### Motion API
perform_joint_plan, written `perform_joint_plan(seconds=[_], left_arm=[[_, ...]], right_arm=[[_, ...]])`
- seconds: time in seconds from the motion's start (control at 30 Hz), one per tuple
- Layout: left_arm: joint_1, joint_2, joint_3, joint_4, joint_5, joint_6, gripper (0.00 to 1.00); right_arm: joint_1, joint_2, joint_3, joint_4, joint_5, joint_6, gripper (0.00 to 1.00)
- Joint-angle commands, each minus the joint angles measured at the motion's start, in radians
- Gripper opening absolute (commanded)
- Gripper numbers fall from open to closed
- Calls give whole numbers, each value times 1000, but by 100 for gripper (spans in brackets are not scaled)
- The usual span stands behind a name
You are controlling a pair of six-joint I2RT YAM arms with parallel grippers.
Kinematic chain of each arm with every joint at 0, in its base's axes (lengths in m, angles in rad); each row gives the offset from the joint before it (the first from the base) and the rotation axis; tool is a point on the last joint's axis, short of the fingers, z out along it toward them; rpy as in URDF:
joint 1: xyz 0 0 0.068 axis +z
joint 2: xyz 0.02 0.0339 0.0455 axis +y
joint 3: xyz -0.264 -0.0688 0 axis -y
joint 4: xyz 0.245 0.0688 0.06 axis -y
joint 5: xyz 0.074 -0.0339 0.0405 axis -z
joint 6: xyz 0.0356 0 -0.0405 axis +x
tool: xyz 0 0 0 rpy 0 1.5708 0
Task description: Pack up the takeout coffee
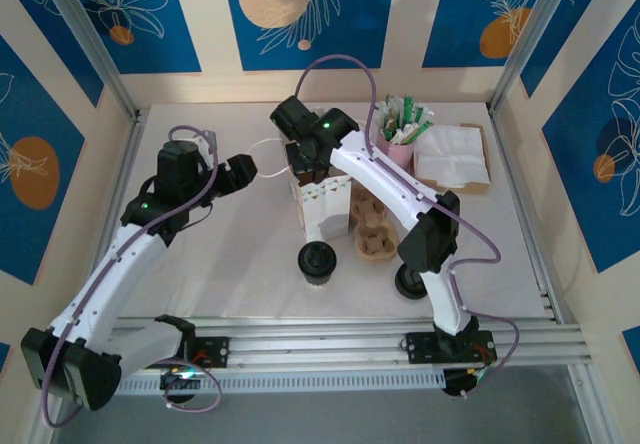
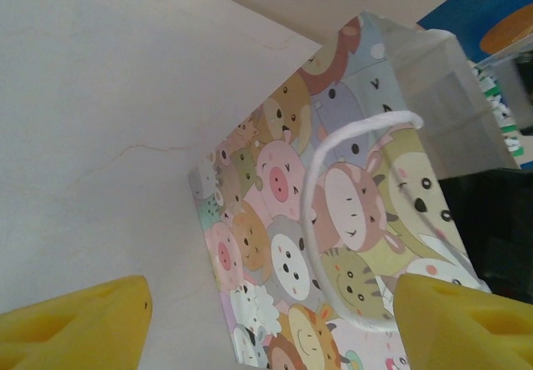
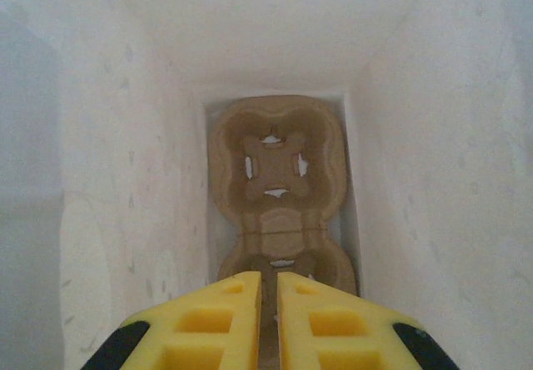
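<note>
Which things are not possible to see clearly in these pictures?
Top view: a black round thing, perhaps a second lidded cup, mostly behind the right arm.
Top view: inside of the bag, blocked by the right gripper.
Right wrist view: near end of the cup carrier, behind the fingers; whether they pinch it is unclear.

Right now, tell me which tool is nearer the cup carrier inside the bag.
Right. The right tool is inside the paper bag, above the cup carrier; the left tool is outside, by the bag's handle.

Left arm outstretched, jaws wide apart; right arm arched over, jaws nearly together.
</note>
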Motion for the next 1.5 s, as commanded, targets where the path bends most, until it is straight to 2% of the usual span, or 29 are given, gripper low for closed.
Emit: perform_joint_plan(seconds=[0.0, 0.2, 0.57, 0.93, 1.1, 1.33, 1.47], left_arm=[[12, 7, 27, 41, 3, -20, 77], [13, 20, 16, 59, -14, -21, 77], [14, 41, 4, 83, 19, -24, 63], [14, 52, 2, 105, 31, -18, 52], [14, 53, 10, 102, 33, -10, 51], [12, 44, 17, 105, 48, -9, 57], [10, 58, 7, 173, 114, -40, 52]], right_arm=[[13, -70, 25, -22, 20, -16, 15], [21, -86, 36, -25, 25, -30, 16], [35, -145, 48, -39, 19, -42, 17], [69, -272, 14, -3, -5, -51, 30], [79, -361, -54, 49, -23, -51, 42], [86, -529, -262, 117, 7, -43, 48], [95, -621, -384, 153, -23, -56, 49]])
